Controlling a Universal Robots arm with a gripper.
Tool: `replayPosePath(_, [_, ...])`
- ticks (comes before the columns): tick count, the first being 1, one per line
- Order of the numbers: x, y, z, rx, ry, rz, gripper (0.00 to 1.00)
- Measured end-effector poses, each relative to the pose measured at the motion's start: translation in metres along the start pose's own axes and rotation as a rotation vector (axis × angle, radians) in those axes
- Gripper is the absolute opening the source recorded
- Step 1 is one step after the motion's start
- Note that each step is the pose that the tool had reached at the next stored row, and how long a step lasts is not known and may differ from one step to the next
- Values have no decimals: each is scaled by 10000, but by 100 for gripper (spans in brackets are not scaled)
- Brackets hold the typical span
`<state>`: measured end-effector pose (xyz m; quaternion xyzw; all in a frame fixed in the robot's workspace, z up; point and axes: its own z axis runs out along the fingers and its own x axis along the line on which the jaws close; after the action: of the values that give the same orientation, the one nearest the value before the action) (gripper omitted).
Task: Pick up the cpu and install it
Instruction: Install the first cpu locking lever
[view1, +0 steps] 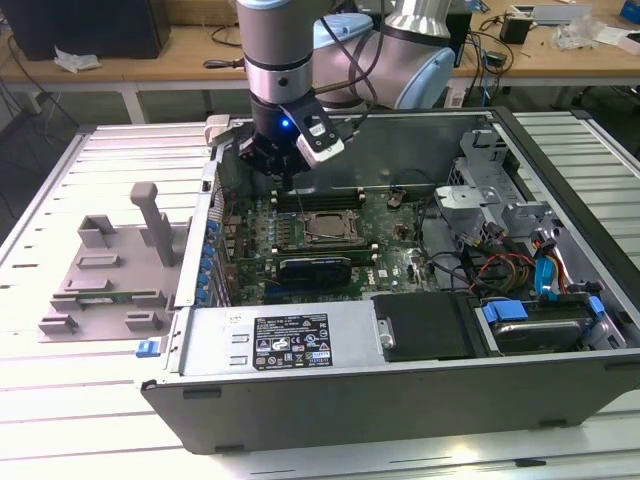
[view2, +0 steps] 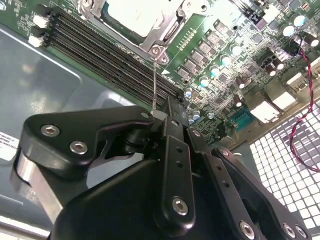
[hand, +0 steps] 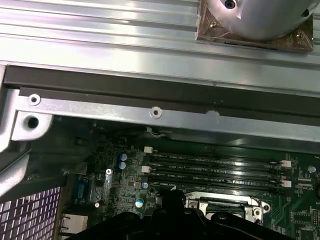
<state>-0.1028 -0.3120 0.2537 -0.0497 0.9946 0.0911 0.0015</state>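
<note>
Open desktop computer case (view1: 560, 330) of grey sheet metal lying on a table (view1: 60, 400) of ribbed aluminium slats. A green motherboard (view1: 395, 240) covers the case floor, studded with small cylindrical capacitors and black slots. Near its middle sits the cpu (view1: 327, 226), a small flat square chip with a silvery-white metal top, lying inside a metal socket frame (view1: 305, 232); the second wrist view shows the same pale chip (view2: 134, 12) bordered by the frame's bright steel edge.

The black hand (view1: 280, 165) hangs above the far edge of the board, just beyond four long black memory slots (view1: 320, 198). In the second wrist view its matt black, bolted fingers (view2: 174, 165) stand closed together with nothing between them, a thin metal lever (view2: 155, 82) rising from the socket towards their tips.

The boxy silver power supply (view1: 290, 340) along the near wall carries a black label with white print, too small to read. Red, yellow and blue cables (view1: 545, 265) crowd the exterior view's right end of the case. On the exterior view's left, outside the case, rests a grey moulded plastic tray (view1: 105, 270) with upright posts.
</note>
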Motion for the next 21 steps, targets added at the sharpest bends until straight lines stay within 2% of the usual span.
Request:
replayPosePath(1, [0, 0, 0, 1, 2, 1, 11])
replayPosePath(3, [-11, -2, 6, 5, -54, -12, 11])
replayPosePath(4, [-23, -4, 7, 4, -55, -10, 11])
replayPosePath(7, [-102, -18, 5, 5, -54, -12, 11])
replayPosePath(12, [-281, -45, 5, 5, -53, -10, 11])
replayPosePath(16, [-309, -50, 5, 5, -55, -14, 11])
replayPosePath(18, [-309, -52, 17, 12, -127, -25, 11])
replayPosePath(19, [-308, -54, 25, 25, -246, -48, 11])
replayPosePath(20, [-308, -56, 31, 42, -401, -77, 11])
replayPosePath(21, [-308, -57, 34, 53, -498, -96, 11])
